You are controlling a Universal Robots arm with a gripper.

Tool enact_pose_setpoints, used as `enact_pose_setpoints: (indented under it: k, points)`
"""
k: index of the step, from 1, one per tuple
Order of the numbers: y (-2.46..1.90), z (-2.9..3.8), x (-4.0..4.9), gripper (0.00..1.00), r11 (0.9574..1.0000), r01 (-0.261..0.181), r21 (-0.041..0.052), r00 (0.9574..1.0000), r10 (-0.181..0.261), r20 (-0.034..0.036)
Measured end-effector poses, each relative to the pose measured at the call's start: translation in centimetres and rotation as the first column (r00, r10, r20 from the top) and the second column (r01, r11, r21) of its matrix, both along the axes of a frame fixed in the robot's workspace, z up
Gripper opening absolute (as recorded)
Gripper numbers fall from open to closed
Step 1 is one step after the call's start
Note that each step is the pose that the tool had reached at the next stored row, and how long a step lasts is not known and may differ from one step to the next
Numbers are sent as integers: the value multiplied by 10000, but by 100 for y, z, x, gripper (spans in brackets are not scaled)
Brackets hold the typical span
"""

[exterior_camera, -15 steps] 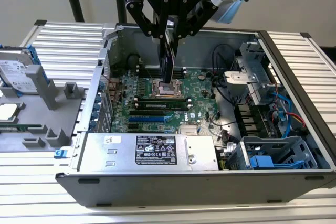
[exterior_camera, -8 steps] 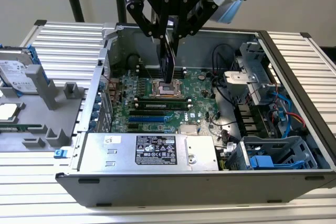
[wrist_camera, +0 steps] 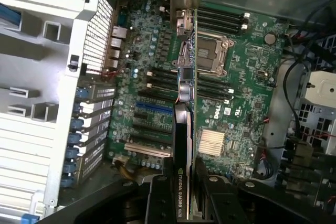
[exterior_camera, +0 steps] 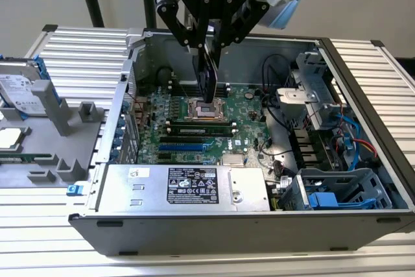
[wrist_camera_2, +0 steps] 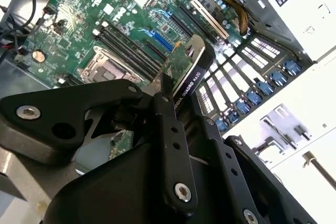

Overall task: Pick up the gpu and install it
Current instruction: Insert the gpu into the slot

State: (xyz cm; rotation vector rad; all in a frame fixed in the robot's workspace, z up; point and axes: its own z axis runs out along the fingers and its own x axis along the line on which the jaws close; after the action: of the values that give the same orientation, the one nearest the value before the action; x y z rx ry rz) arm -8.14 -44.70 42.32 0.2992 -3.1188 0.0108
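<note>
The gpu (exterior_camera: pixel 207 80) hangs edge-on and upright in my gripper (exterior_camera: pixel 209 53), which is shut on its upper part. It sits above the green motherboard (exterior_camera: pixel 249 105) inside the open computer case (exterior_camera: pixel 363 95), over the processor socket area and apart from the board. In both wrist views the gpu (wrist_camera_2: pixel 190 75) (wrist_camera: pixel 185 98) shows as a thin black-edged card reaching out from between the black fingers (wrist_camera_2: pixel 167 129) (wrist_camera: pixel 156 203). The expansion slots (exterior_camera: pixel 185 144) (wrist_camera: pixel 152 113) (wrist_camera_2: pixel 202 17) lie on the board nearer the power supply.
A silver power supply (exterior_camera: pixel 188 186) lies along the case's near side. A drive cage (exterior_camera: pixel 311 89) with cables fills the exterior view's right. A grey fixture (exterior_camera: pixel 45 141) with a hard drive (exterior_camera: pixel 19 89) stands outside the case at the exterior view's left.
</note>
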Motion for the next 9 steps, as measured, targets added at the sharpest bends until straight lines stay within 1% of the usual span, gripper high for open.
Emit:
enact_pose_setpoints:
  k: [9]
  points:
    - [0,2,0,0,9992,-401,-1,9992,401,0]
